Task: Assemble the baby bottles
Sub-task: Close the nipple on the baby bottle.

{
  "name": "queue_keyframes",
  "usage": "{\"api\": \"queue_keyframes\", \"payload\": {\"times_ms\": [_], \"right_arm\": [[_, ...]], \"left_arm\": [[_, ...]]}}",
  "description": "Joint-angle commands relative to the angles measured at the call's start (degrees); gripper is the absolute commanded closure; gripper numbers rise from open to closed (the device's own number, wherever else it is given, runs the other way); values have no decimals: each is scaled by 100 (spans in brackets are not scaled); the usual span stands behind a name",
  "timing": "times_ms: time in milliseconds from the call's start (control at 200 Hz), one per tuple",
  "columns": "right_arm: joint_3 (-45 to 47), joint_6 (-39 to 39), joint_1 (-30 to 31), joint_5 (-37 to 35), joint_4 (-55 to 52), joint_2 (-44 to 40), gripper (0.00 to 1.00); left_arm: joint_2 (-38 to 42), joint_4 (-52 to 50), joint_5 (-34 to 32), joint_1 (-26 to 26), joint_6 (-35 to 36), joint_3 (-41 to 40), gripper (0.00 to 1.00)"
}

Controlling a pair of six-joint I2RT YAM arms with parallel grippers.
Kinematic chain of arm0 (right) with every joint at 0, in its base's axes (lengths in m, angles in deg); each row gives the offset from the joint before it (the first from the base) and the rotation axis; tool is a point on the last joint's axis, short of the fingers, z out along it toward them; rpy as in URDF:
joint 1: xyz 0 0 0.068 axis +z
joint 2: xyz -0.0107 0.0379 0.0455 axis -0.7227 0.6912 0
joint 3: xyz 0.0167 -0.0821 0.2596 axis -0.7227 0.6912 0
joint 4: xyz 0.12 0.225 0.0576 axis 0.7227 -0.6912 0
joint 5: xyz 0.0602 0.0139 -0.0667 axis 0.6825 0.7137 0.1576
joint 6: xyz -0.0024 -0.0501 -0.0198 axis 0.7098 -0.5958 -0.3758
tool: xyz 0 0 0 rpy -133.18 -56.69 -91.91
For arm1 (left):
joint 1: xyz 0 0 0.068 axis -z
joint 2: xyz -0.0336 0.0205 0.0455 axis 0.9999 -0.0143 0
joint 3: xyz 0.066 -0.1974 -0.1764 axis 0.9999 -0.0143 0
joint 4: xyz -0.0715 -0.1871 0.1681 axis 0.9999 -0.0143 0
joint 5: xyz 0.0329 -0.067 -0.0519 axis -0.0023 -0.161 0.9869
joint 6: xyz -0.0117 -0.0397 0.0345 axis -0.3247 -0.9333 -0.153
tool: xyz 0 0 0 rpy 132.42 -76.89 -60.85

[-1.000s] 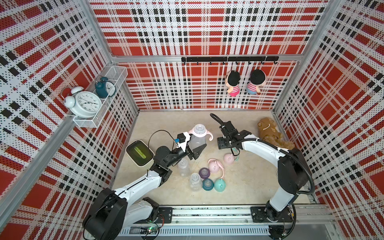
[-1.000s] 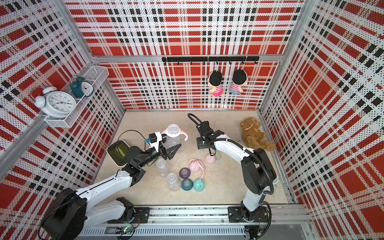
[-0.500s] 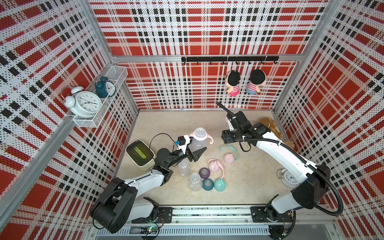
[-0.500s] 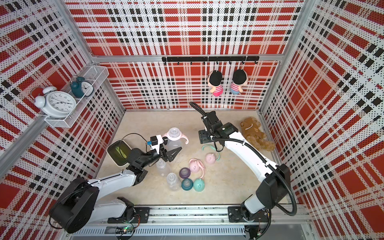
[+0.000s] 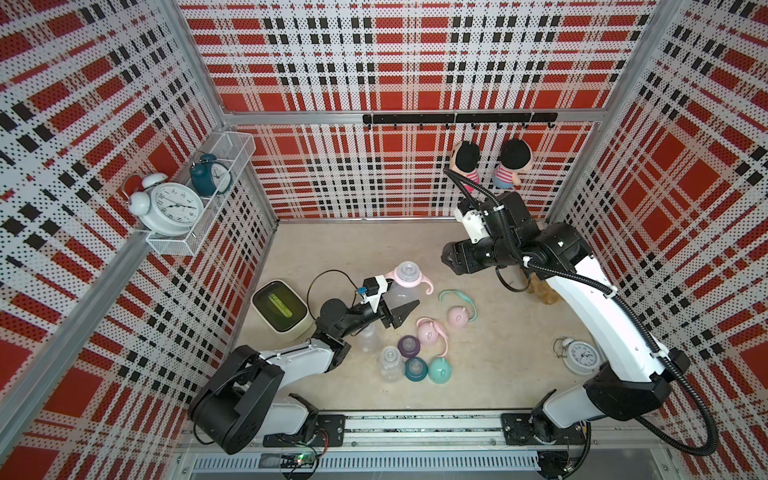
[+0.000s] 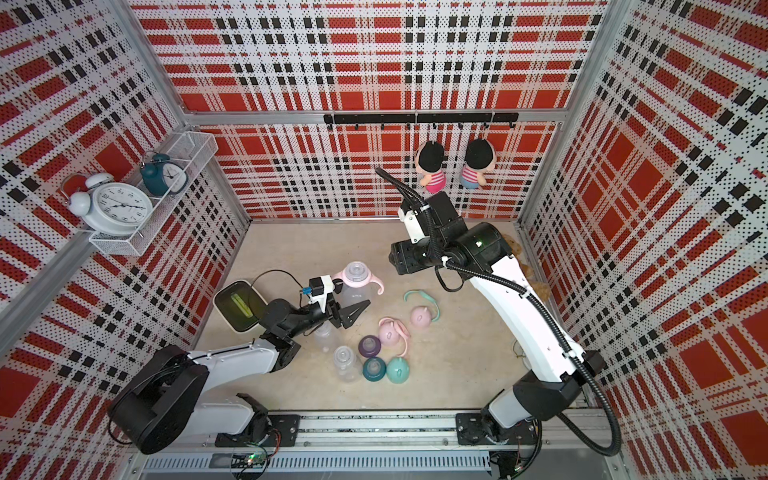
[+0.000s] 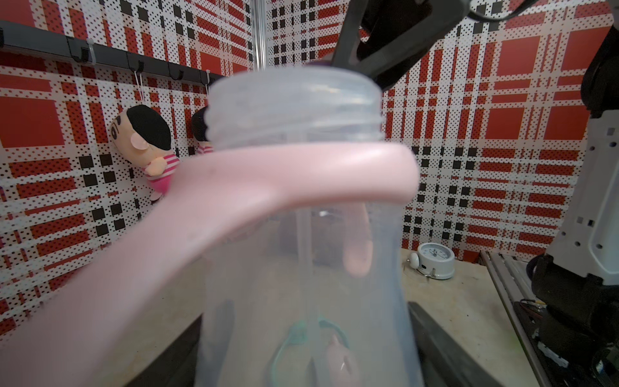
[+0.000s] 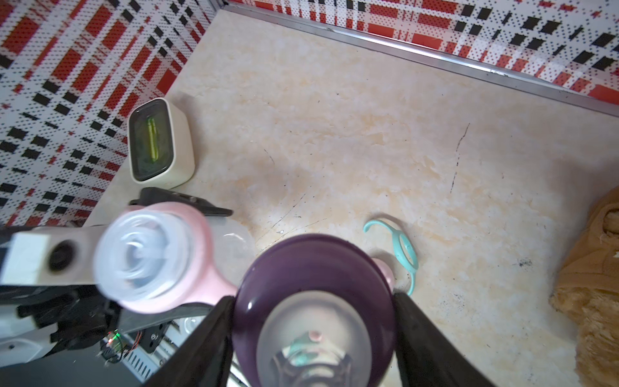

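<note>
The left claw [image 5: 400, 297] clamps the clear plastic bottle with pink handle ring [image 5: 406, 274] upright, neck up, at nine o'clock from the raised right claw [image 8: 313, 300], which grips the round purple nipple collar [image 8: 268, 284].

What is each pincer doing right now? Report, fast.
Left pincer: closed on the clear bottle with the pink handle ring.
Right pincer: closed on the purple nipple collar.
</note>
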Motion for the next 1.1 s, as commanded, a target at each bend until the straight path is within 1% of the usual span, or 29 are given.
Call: {"api": "queue_keyframes", "payload": {"times_ms": [0,110,296,511,636,752,1092], "right_arm": [[-371,-79,150,241,-604,174,37],[-557,-6,360,150,-745,262,37],[-717,88,632,27,-906,346,37],[-682,119,782,71,-946,377,37],[-624,106,871,84,-1024,428,37],[-535,111,935,26,-1048,450,37],[-277,137,955,147,-849,451,37]], "left_arm": [[-96,242,-19,85,96,238,100],[-135,214,-31,150,121,312,100],[-116,-162,-176,319,325,444,100],[52,-778,-530,521,749,464,100],[83,-839,-576,529,839,456,100],[96,-974,-708,573,1064,451,100],[200,-1162,-1031,718,1401,402,100]]}}
